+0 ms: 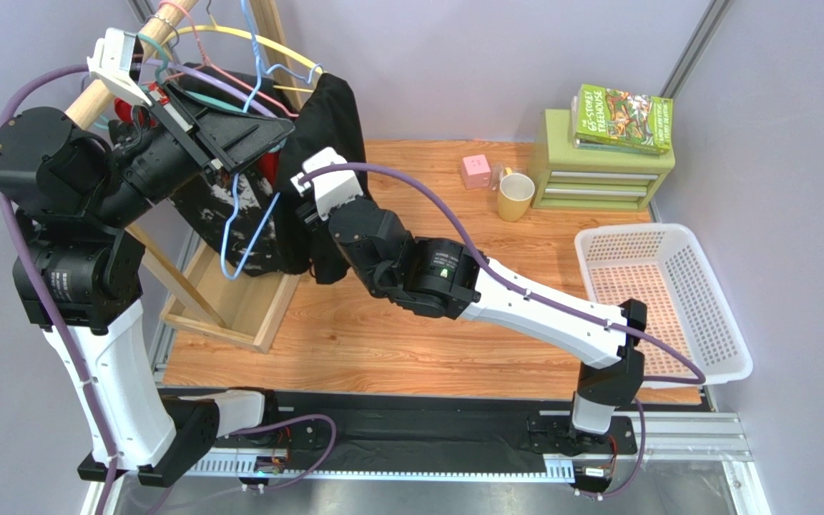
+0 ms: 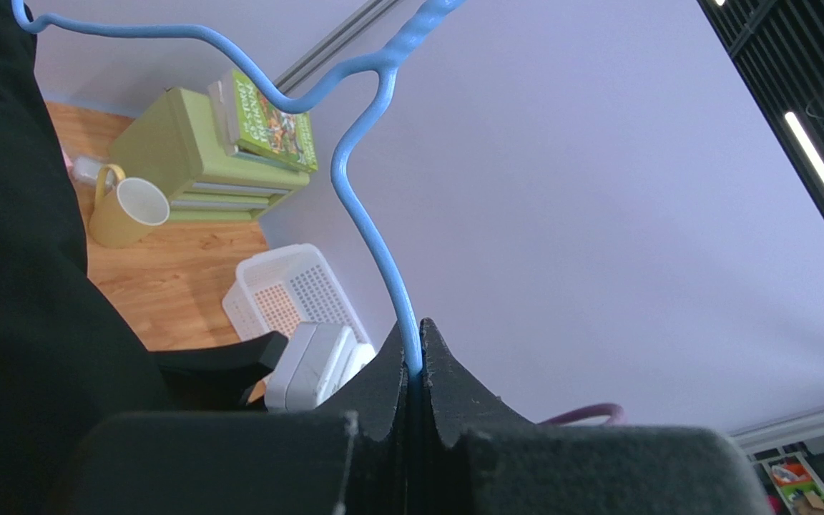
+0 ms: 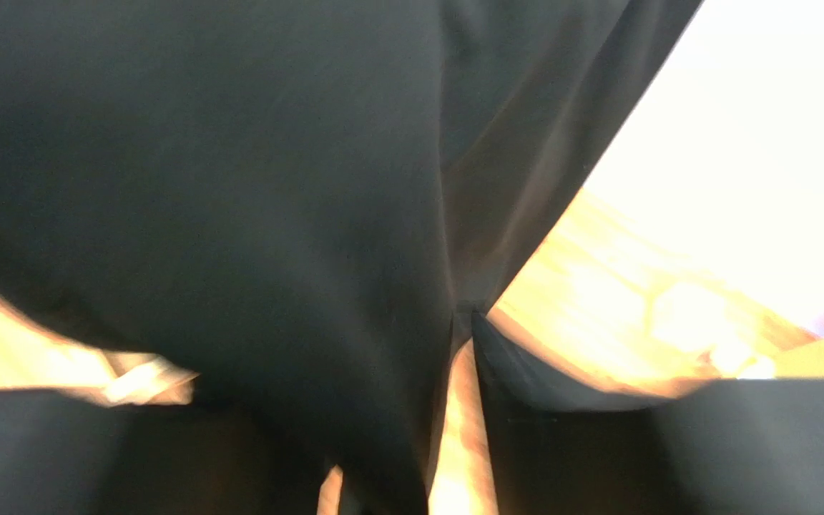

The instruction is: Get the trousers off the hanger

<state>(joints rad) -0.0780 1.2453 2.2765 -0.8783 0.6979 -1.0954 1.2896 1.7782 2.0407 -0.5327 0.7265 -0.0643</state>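
Note:
The light-blue hanger [image 1: 229,231] is held up at the top left, off the wooden rail. My left gripper [image 1: 266,129] is shut on its thin wire; in the left wrist view the wire [image 2: 368,215] rises out of the closed jaws [image 2: 414,359]. The plain black trousers [image 1: 333,118] hang down beside it and fill the left edge of the left wrist view [image 2: 8,268]. My right gripper [image 1: 314,252] is low on the trousers. In the right wrist view the black cloth [image 3: 277,193] covers most of the frame and lies between the closing fingers.
A wooden rail [image 1: 115,75] carries teal, lilac and yellow hangers, a black garment with white splotches [image 1: 212,209] and a red one [image 1: 266,166]. The rack's wooden base [image 1: 223,306] stands on the left. A green drawer unit [image 1: 599,161], book [image 1: 621,116], yellow mug [image 1: 515,196], pink cube [image 1: 477,171] and white basket [image 1: 658,300] are on the right.

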